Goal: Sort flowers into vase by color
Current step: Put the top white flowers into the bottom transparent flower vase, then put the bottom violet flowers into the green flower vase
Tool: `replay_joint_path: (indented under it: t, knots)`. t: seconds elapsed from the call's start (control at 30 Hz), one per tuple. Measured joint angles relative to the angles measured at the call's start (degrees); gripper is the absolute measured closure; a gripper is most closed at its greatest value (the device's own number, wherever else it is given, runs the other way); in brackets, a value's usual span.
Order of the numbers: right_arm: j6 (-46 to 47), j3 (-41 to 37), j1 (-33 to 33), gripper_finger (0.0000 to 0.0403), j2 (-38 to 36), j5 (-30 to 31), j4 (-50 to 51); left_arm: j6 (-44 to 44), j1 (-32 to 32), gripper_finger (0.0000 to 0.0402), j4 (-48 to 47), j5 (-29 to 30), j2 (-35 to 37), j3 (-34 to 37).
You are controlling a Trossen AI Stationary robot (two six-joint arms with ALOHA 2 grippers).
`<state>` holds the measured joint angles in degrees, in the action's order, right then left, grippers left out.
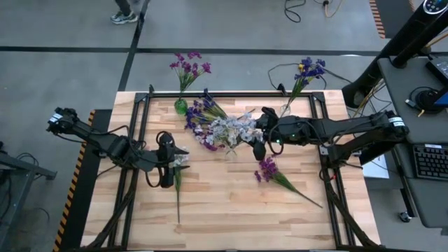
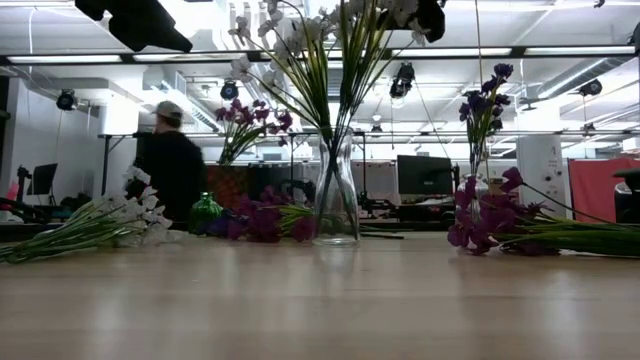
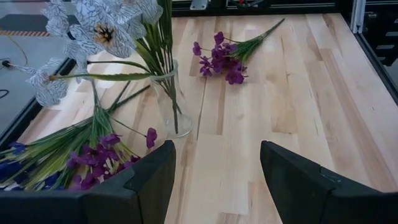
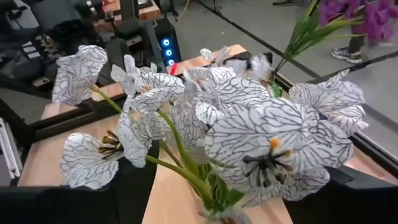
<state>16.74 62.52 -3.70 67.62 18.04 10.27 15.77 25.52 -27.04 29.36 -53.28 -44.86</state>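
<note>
Above the clear vase [image 2: 336, 200], right gripper [image 1: 258, 133] spread — half hidden by white flowers [image 1: 234, 129]; left gripper [image 1: 166, 162] spread too.

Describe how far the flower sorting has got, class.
Done: white flowers stand in the clear vase, purple ones in the green vase. In hand: nothing; the right pincer stands open by the white flowers. Left: loose sprays on the table, one by the open left pincer.

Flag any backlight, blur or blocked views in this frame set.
Low view: bright ceiling lights backlight the clear vase, and the person behind is blurred. Right wrist view: white flowers fill the frame, hiding the table. Left wrist view and high view: evenly lit and sharp.
</note>
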Motion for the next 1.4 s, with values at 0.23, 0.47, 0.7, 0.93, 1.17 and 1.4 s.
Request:
replay_joint_path:
  t: [0.23,0.47,0.7,0.93,1.17,1.4]
  knots:
    - [4.5,0.0,0.0,0.0116,-0.4,0.0,6.3,0.0,0.0,0.0185,0.0,0.1,0.0,0.0]
    - [5.8,0.0,0.0,0.0115,-0.8,-2.0,7.9,0.0,0.0,0.0185,0.0,0.1,0.0,0.4]
    - [9.1,0.0,0.0,0.0115,-3.6,-2.9,11.2,0.3,0.0,0.0185,0.1,0.1,0.0,0.4]
    - [15.5,0.0,0.0,0.0115,-6.9,-3.6,16.3,0.3,0.0,0.0185,0.3,0.2,0.0,0.4]
    - [17.4,0.0,0.0,0.0115,-10.9,-3.7,17.8,3.4,0.0,0.0185,0.4,0.2,0.0,0.4]
    - [20.1,0.1,0.0,0.0119,-13.9,-5.6,20.7,11.8,0.0,0.0185,-4.4,0.2,0.0,0.4]
